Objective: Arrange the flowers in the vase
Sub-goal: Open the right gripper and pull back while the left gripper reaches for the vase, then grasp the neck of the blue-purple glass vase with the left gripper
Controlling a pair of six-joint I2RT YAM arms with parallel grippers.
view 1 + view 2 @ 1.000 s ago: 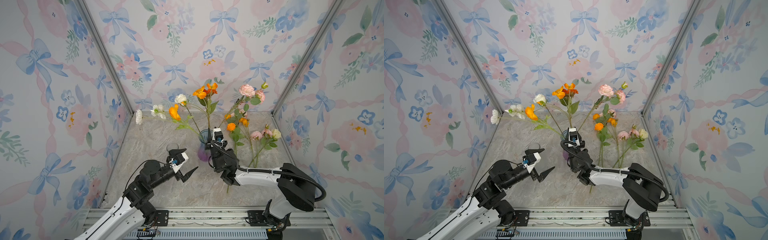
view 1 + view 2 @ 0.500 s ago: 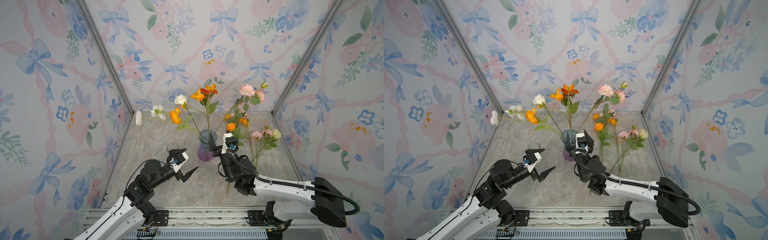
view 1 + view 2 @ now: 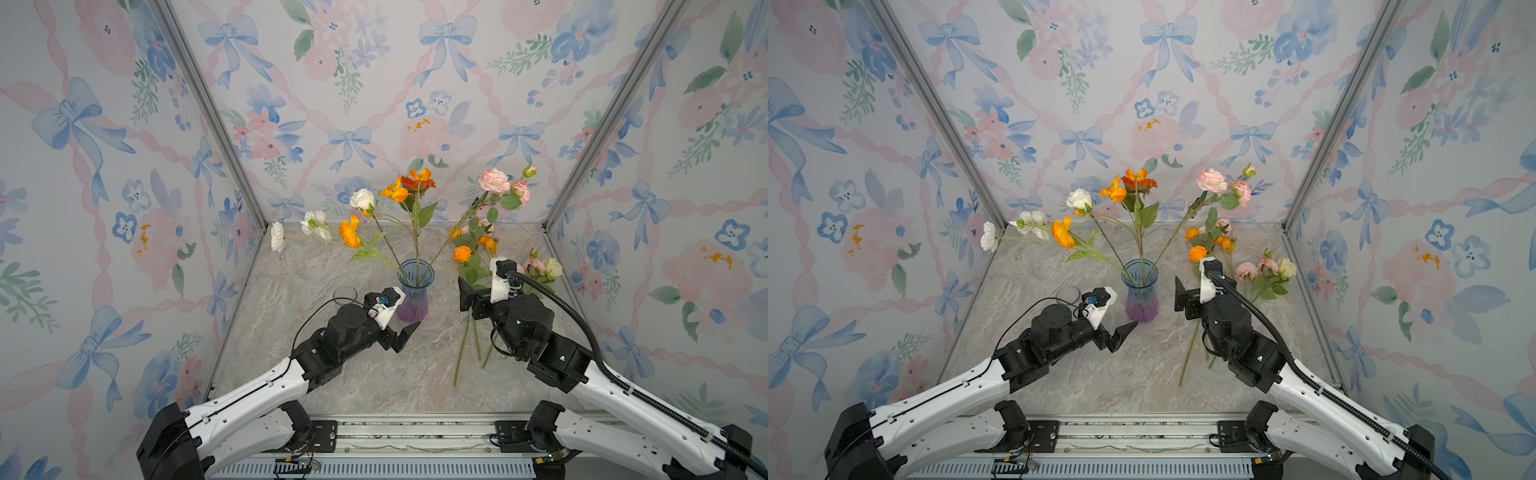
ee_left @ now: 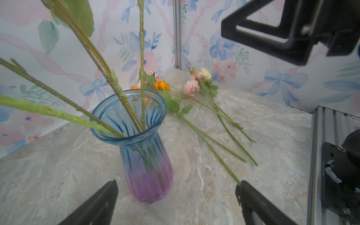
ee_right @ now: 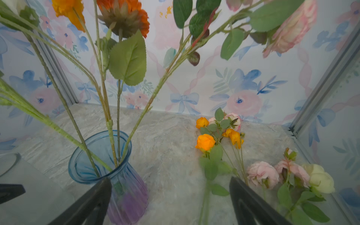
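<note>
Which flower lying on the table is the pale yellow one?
The pale yellow rose, rightmost of the loose blooms in both top views, beside pink blooms; the other loose ones are pink or orange.

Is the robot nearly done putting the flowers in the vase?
About halfway. Done: several stems stand in the blue vase. In hand: nothing, both sets of jaws are open and empty. Left: the orange spray and the pink and pale yellow blooms lie on the table beside the vase.

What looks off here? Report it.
Nothing is spilled or broken. The vase stands upright. One white spray leans nearly flat out of it, far to the left. Several flowers lie loose on the table to its right.
</note>
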